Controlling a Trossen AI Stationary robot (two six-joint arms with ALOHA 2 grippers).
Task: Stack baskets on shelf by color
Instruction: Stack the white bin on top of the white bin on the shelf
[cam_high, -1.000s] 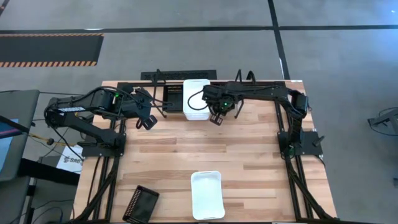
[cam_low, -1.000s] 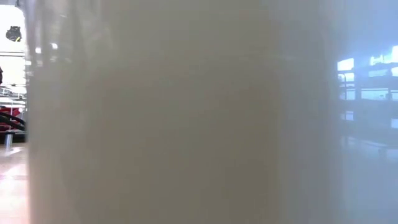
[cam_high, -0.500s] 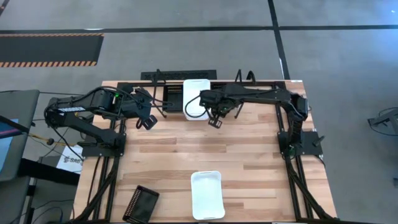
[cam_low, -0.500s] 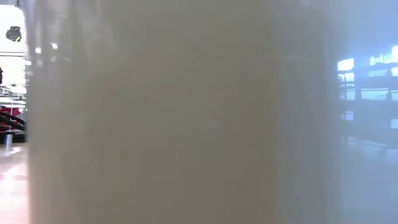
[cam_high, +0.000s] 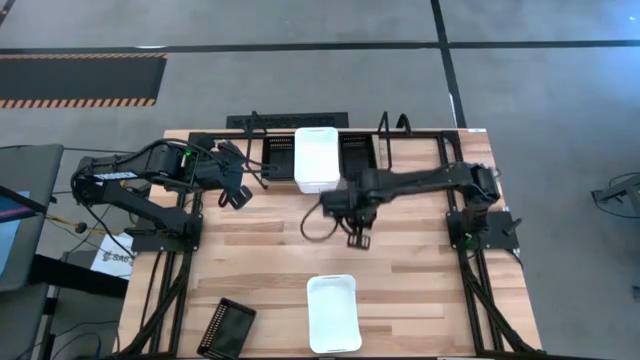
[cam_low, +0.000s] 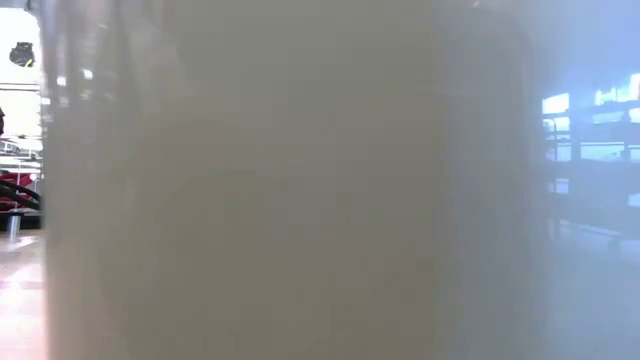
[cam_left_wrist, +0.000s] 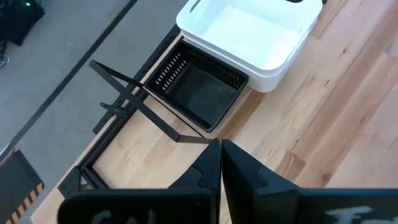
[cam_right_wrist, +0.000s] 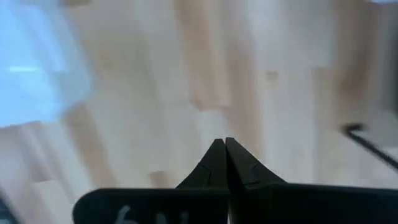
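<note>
Right claw hangs over bare worktop mid-table, tips pressed together, holding nothing. Left claw, tips also pressed together, waits near the shelf at the far edge. On it, white baskets sit between black baskets. One white basket and one black basket lie at the near edge, open boards all between.

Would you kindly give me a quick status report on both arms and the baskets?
Right gripper shut, empty, mid-table. Left gripper shut, beside shelf. White baskets stacked on shelf; one white basket and one black basket left at front edge.
</note>
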